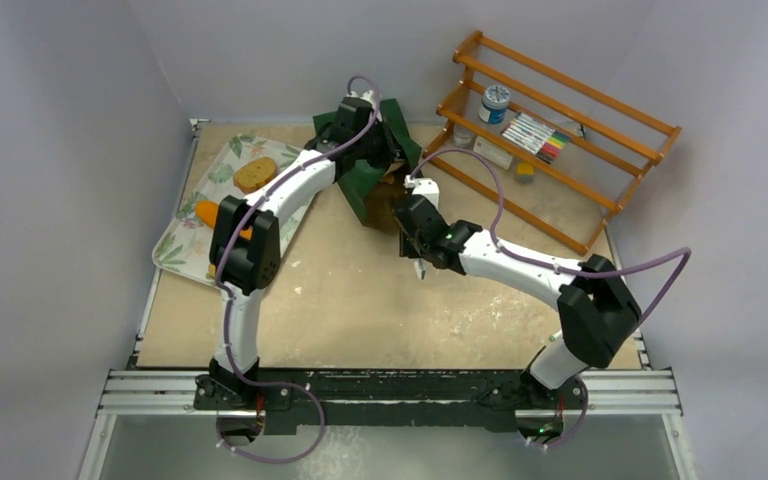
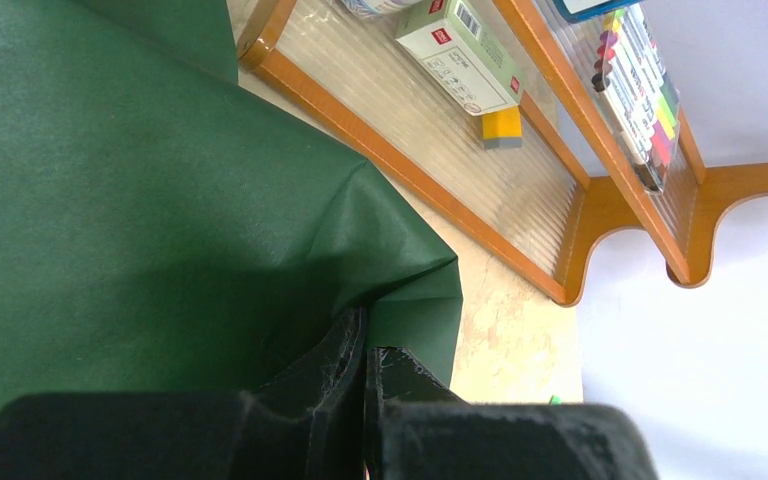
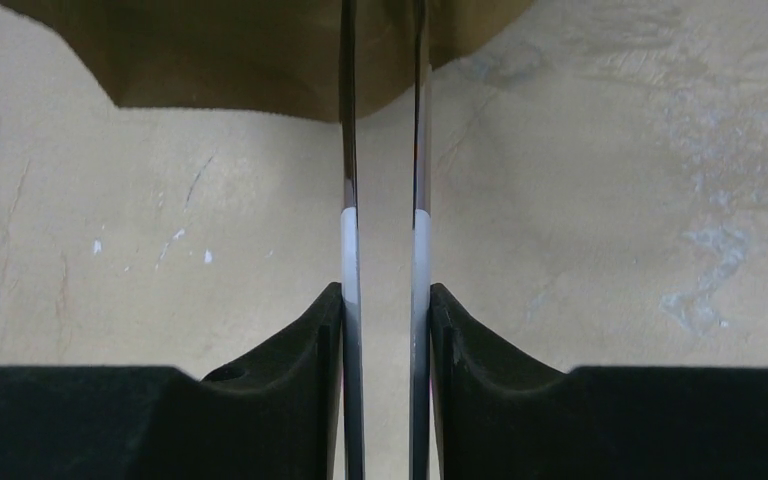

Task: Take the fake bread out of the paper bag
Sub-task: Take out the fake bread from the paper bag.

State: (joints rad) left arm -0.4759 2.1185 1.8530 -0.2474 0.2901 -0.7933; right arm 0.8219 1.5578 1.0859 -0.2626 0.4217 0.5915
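Two arms reached toward the paper bag [image 1: 360,185], which lay on its side at the far end of the table [image 1: 360,300], just left of the wooden rack [image 1: 560,130]. Its brown open end faced your right arm.

Your left gripper [image 2: 363,335] was shut tight. The green paper ran right into its tips, so it looked like it had pinched a fold of the bag.

Your right gripper [image 3: 380,40] was open only a little way, with a thin gap between its two fingers. The tips sat over the brown lip of the bag. I saw nothing between them, but the very ends were cut off at the top of the wrist view, so I could not be sure.

One slice of fake bread [image 1: 255,173] lay on the floral tray [image 1: 175,250], with an orange piece [image 1: 207,212] near it. I could not see any bread inside the bag from any camera.

I think the bag would be light and floppy. It is thin paper, so it would fold, slide and maybe tear if you pulled hard. Holding it by a fold near the edge, the way your left gripper did, seemed right to me.

The bread is likely light and a bit squashy — not slippery. You would want to open the right fingers wider, reach into the brown mouth, and take a piece across its middle with a soft squeeze.
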